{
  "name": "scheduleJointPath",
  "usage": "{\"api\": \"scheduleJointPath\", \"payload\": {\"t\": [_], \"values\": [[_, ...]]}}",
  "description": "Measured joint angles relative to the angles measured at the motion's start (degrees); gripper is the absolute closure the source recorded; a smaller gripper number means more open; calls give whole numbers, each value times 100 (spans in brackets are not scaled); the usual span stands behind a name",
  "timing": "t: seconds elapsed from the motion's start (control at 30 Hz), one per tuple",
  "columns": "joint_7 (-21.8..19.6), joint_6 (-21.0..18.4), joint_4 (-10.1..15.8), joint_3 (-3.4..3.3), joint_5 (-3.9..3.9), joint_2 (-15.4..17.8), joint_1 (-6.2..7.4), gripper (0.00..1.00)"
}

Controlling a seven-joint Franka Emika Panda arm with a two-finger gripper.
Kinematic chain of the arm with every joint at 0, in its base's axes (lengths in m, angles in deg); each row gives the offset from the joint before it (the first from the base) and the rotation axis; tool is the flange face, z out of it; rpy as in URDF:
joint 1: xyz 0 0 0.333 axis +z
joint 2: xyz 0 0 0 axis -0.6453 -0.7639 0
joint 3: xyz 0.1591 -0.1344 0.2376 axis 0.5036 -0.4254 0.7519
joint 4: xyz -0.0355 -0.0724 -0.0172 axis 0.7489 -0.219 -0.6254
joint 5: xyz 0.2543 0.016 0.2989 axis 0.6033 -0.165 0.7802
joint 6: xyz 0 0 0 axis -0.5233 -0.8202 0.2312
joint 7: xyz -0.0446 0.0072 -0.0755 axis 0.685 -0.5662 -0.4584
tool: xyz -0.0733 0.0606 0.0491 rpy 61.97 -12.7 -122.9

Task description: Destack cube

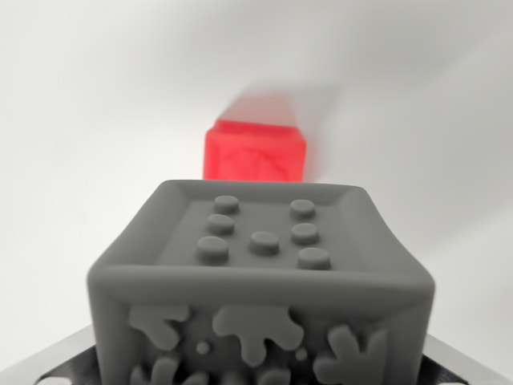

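Observation:
A grey cube fills the lower half of the wrist view, very close to the camera. Its top face has raised round studs and its front face carries splat-shaped relief. My gripper appears shut on this cube; only slivers of the dark fingers show at the bottom left and bottom right corners, pressed against the cube's sides. Beyond it a red cube rests on the white surface, slightly blurred and apart from the grey one. The fingertips themselves are hidden by the grey cube.
A plain white surface spreads around the red cube on all sides, with a soft shadow to its upper right. Nothing else shows.

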Motion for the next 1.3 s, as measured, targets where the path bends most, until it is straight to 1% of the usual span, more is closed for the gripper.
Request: {"api": "scheduleJointPath", "payload": {"t": [1.3], "values": [[1782, 280, 421, -1, -2, 139, -257, 100]]}}
